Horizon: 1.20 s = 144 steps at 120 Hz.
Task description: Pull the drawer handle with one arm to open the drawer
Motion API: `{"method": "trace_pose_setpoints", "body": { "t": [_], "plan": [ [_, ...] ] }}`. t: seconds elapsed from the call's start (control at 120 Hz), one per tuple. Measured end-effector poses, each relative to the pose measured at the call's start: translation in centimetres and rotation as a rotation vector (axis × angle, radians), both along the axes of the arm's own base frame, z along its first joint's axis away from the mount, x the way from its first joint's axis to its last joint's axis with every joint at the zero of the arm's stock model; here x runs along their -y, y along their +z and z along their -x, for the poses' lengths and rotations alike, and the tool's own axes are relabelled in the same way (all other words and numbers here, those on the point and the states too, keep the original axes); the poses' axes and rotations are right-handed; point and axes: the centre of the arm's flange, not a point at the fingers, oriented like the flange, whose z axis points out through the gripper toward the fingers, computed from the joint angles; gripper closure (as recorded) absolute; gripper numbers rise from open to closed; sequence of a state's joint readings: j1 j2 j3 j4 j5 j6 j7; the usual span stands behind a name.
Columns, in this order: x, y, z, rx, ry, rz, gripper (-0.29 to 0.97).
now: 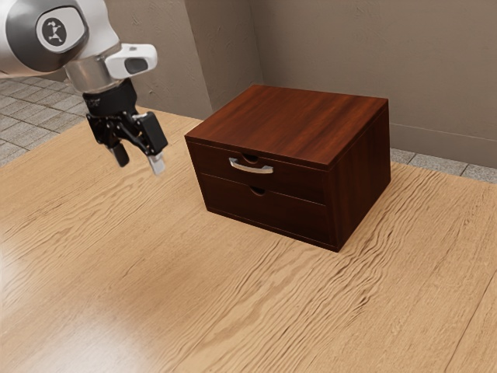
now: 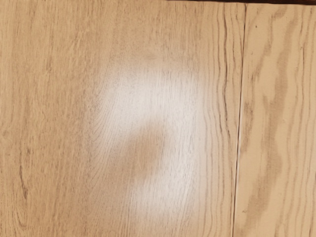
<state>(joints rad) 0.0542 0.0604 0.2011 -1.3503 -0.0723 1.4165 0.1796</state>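
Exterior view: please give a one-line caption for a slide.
The open tool hovers over the wooden table, apart from the silver handle on the shut upper drawer of the dark cabinet.

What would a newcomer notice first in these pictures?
A dark cabinet stands on the table, right of centre in the exterior view, with a silver handle on its top drawer. The gripper hangs open above the table at that view's left, apart from the handle.

The arm [image 1: 54, 35] was cut off at the exterior view's upper left corner. The cabinet's [image 1: 299, 124] rear face was hidden.
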Motion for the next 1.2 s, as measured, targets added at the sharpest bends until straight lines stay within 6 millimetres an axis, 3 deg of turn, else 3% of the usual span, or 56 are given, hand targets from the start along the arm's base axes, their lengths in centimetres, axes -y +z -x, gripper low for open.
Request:
{"method": "trace_pose_setpoints", "body": {
  "t": [0.225, 0.267, 0.325, 0.367, 0.45, 0.525, 0.708, 0.858, 0.925, 1.058, 1.2],
  "plan": [
    [-0.9, 0.3, 0.1, 0.024, -0.003, 0.016, 0.0],
    [-0.5, 2.9, 0.8, 0.077, -0.016, 0.006, 0.0],
    [0.2, 9.6, 3.0, 0.216, -0.054, -0.03, 0.0],
    [0.6, 12.8, 4.2, 0.292, -0.103, -0.056, 0.0],
    [1.2, 16.1, 5.8, 0.386, -0.243, -0.106, 0.0],
    [1.7, 17.2, 6.3, 0.427, -0.405, -0.148, 0.0],
    [4.0, 14.2, 3.4, 0.405, -0.774, -0.153, 0.0],
    [5.3, 9.0, -1.6, 0.35, -0.969, -0.127, 0.0],
    [5.3, 6.9, -3.2, 0.342, -1.031, -0.128, 0.0],
    [4.7, 5.5, -4.7, 0.371, -1.133, -0.162, 0.0],
    [4.4, 1.5, -7.1, 0.37, -1.226, -0.161, 0.01]
  ]
}}
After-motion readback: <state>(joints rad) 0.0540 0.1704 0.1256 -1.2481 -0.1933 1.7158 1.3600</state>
